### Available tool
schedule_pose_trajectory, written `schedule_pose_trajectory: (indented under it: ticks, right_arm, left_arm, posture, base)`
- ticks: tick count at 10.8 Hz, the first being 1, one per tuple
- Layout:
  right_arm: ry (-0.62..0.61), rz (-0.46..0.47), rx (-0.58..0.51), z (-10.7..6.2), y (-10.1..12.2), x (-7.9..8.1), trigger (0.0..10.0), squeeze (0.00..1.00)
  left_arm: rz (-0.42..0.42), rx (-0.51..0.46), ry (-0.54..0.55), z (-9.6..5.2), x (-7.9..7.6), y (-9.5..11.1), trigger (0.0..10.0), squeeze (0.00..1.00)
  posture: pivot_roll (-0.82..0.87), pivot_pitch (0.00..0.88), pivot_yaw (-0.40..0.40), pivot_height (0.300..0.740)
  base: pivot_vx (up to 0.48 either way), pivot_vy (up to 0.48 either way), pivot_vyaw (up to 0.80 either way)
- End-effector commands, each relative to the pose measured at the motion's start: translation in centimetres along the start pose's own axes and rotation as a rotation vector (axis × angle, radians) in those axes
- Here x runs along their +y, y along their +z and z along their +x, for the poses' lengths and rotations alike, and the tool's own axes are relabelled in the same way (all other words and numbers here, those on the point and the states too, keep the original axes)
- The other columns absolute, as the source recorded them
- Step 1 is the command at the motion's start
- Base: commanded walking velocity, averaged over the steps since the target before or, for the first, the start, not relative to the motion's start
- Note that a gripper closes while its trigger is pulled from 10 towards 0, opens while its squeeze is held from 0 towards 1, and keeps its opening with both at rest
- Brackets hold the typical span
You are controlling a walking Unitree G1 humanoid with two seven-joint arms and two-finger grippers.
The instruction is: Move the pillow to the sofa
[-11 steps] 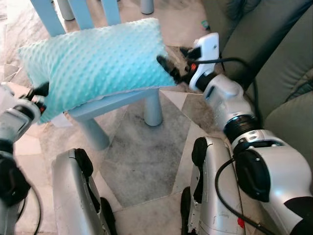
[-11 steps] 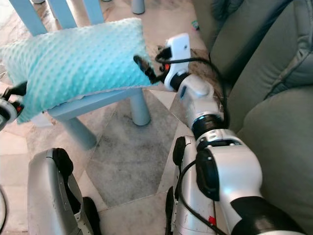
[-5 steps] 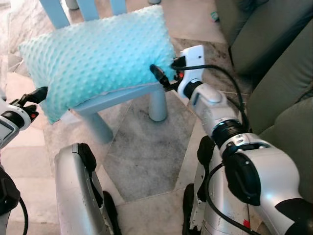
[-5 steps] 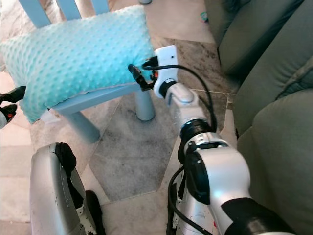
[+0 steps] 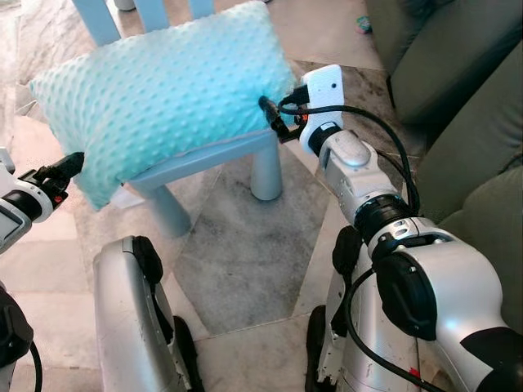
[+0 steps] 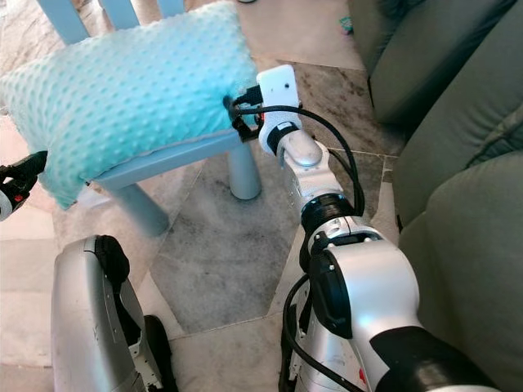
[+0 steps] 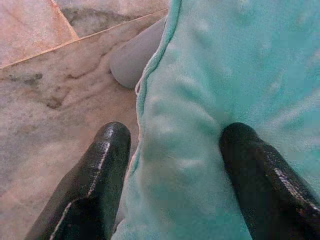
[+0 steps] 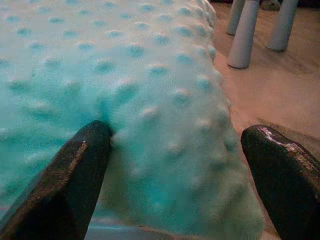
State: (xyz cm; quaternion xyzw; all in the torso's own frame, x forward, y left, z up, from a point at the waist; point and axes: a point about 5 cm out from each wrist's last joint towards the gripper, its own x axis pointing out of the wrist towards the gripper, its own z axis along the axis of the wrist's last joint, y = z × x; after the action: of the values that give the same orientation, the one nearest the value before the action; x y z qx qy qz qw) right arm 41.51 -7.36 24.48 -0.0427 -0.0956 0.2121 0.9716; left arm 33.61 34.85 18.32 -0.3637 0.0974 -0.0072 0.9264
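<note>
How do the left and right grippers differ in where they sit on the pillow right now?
The left gripper sits at the pillow's low corner that overhangs the blue stool; the right gripper is at the opposite, higher end, nearer the sofa. The left's fingers straddle a thin seamed edge, the right's a plump end. Both are open with pillow between the fingers.

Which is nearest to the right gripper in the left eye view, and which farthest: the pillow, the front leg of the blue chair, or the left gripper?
1. Pillow: the right gripper is at its right end.
2. Front chair leg: just below that gripper.
3. Left gripper: far across, at the pillow's left end.
</note>
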Motion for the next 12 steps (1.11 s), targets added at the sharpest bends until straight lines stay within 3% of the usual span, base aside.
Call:
schedule_pose_trajectory:
  ticks: [1,3,4,8,12]
  right_arm:
    - [0.015,0.058,0.037,0.0,-0.6,0.5,10.0,0.0]
    - [0.047,0.176,0.071,0.0,-1.3,1.2,10.0,0.0]
    - [0.059,0.234,0.083,0.0,-1.8,1.9,0.0,0.0]
    - [0.105,0.378,0.085,-0.1,-2.5,2.8,0.0,0.0]
    - [0.165,0.374,0.12,-0.7,-3.7,3.4,0.0,0.0]
  left_arm:
    - [0.02,0.027,0.047,-0.6,1.1,-0.3,0.0,0.0]
    - [0.026,0.025,0.052,-0.7,1.2,-0.3,0.0,0.0]
    - [0.029,0.027,0.054,-0.8,1.3,-0.3,0.0,0.0]
    - [0.062,0.018,0.059,-0.7,1.3,-0.3,0.0,0.0]
    - [0.082,-0.015,0.097,-0.7,1.6,-0.2,0.0,0.0]
  posture:
    - [0.19,0.398,-0.016,0.344]
    - [0.2,0.399,-0.015,0.344]
    - [0.21,0.401,-0.016,0.344]
    - [0.21,0.399,-0.013,0.344]
    - [0.2,0.397,-0.014,0.344]
  base:
    - [0.0,0.0,0.0]
    - [0.0,0.0,0.0]
    - [0.0,0.0,0.0]
    - [0.0,0.0,0.0]
    - [0.0,0.0,0.0]
